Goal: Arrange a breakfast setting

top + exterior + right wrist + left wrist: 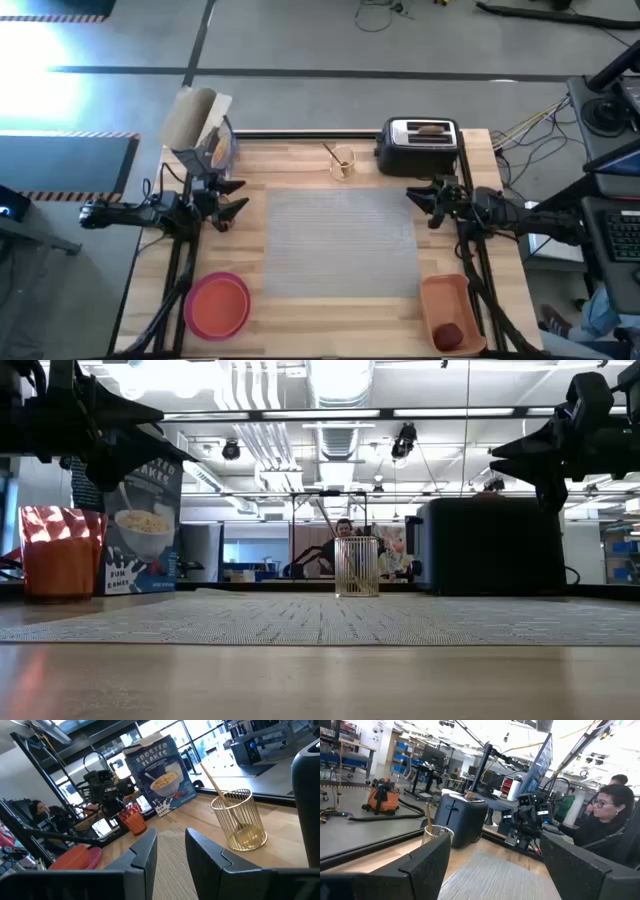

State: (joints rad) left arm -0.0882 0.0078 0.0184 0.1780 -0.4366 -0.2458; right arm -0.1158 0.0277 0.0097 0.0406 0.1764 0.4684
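A pink plate (222, 334) lies at the near left with an orange-red bowl (214, 299) on it. The orange cup (219, 151) stands at the far left beside a cereal box (196, 118). A gold spoon (214, 784) stands in a gold wire holder (342, 163) at the far middle. A toast slice (431, 128) sticks out of the toaster (420, 150). A dark red fruit (449, 335) lies in the orange tray (443, 296). My left gripper (243, 197) hovers open at the mat's left edge. My right gripper (419, 201) hovers at its right edge, fingers a narrow gap apart, holding nothing.
A grey woven placemat (340, 245) covers the table's middle between the two grippers. Both arms reach in level from the sides, above the table. A person (606, 815) sits beyond the table's right side.
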